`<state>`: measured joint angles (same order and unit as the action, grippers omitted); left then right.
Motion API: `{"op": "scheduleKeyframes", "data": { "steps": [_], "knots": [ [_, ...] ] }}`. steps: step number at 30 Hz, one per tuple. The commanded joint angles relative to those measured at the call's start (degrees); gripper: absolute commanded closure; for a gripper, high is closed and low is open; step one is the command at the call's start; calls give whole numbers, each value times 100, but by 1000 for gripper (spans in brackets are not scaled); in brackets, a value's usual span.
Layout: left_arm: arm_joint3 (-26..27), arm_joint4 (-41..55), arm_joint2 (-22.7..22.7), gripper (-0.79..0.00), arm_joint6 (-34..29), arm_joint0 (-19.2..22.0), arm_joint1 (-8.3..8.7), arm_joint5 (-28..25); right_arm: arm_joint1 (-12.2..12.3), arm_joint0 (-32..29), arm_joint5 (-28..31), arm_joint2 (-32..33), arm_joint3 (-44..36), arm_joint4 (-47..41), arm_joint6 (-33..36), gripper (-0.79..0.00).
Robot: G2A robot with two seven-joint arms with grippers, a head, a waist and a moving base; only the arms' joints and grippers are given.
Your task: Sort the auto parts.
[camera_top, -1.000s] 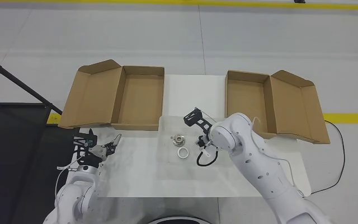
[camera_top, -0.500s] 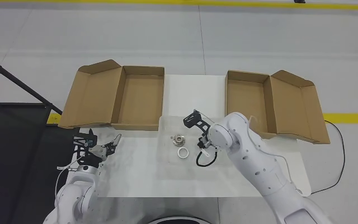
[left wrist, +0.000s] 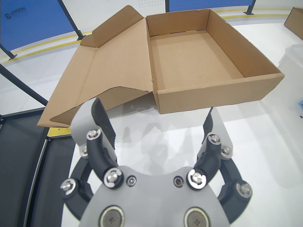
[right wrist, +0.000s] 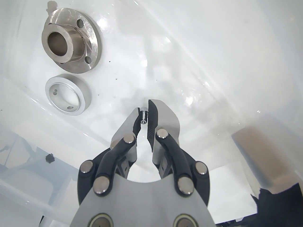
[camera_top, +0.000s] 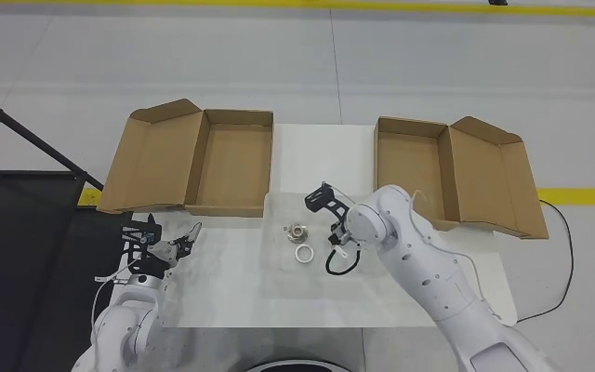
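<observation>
Steel screw (right wrist: pixel 143 117) sits clamped in the jaws of your right gripper (right wrist: pixel 144 111), inside the clear tray (right wrist: pixel 201 48) near flange (right wrist: pixel 71 48) and ring (right wrist: pixel 67 94); left gripper (left wrist: pixel 153 109) jaws open.

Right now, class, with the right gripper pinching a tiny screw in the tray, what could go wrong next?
1. The screw sits at the very tips of the right gripper, so it may slip out on lifting.
2. If it drops, it could roll across the tray toward the flange and ring and be hard to regrasp.
3. On the way to a box, the gripper might catch the tray's wall.
</observation>
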<state>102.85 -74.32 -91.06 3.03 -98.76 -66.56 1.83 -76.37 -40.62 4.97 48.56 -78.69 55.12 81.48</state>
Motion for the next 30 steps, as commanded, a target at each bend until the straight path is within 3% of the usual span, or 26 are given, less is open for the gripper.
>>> {"op": "scheduleKeyframes", "data": {
  "steps": [1,11,19,24,30],
  "knots": [
    [0,0,0,-785,0,0,0,0,7,-9,-16,30,-47,17,-17,0],
    [0,0,0,-785,0,0,0,0,206,-482,-68,674,-1282,331,-242,0],
    [0,0,0,-785,0,0,0,0,492,-1576,951,1904,-2889,30,-1392,0],
    [0,0,0,-785,0,0,0,0,612,-2267,1266,2738,-3443,-382,-2232,0],
    [0,0,0,-785,0,0,0,0,644,-2522,1382,2917,-3640,-481,-2478,0]
  ]
}}
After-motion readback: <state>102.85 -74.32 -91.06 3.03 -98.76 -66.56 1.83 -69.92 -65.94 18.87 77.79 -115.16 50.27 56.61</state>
